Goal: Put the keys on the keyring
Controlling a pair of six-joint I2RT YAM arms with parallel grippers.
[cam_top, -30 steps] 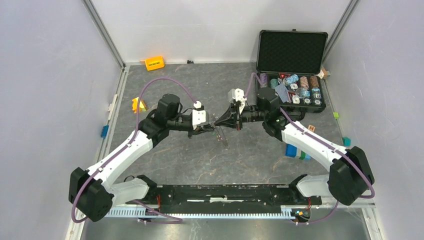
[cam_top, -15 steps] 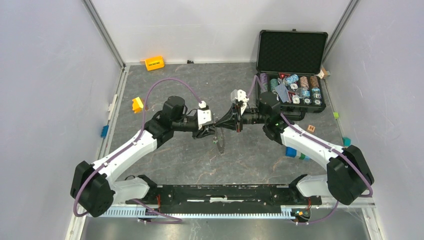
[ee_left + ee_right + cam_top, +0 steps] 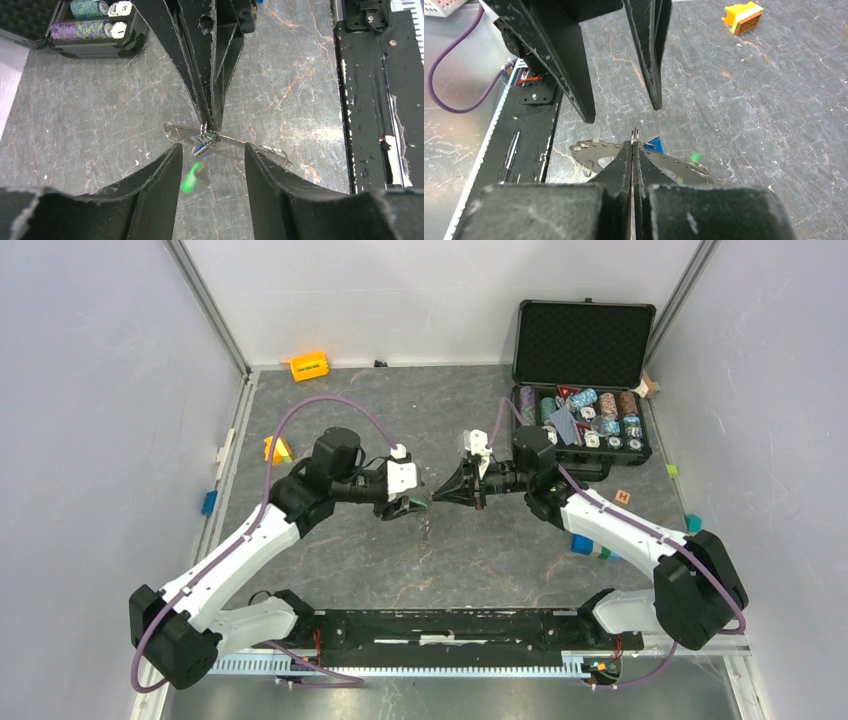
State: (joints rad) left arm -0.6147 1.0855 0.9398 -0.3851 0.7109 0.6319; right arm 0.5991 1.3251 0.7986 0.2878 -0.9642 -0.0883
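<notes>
Currently my right gripper (image 3: 632, 144) is pinched fully shut on the keyring (image 3: 674, 167). The fingertips meet on its near rim. The ring is held roughly flat in the air over the middle of the table (image 3: 400, 400).

My left gripper (image 3: 211, 150) faces the right one head-on, tip to tip. Its jaws are wide apart and holding nothing. From the right wrist view its fingertips stop just short of the ring's far rim, with a gap showing.

The blue key (image 3: 654, 145) sits right beside my right fingertips, against the ring. The green key (image 3: 190, 180) is a blurred streak below the ring, between my left fingers in the left wrist view. I cannot tell if either key is actually threaded on. From the top view the green key can be made out at my left gripper's fingertips.

Other items:
- An open black chip case (image 3: 585, 315) is at the far right corner of the table, with rows of poker chips in it.
- An orange block (image 3: 309, 366) lies at the far edge, toward the left corner.
- A yellow block (image 3: 275, 449) is near the left edge.
- Blue and green blocks (image 3: 590, 543) are near the right edge, beside my right arm.
</notes>
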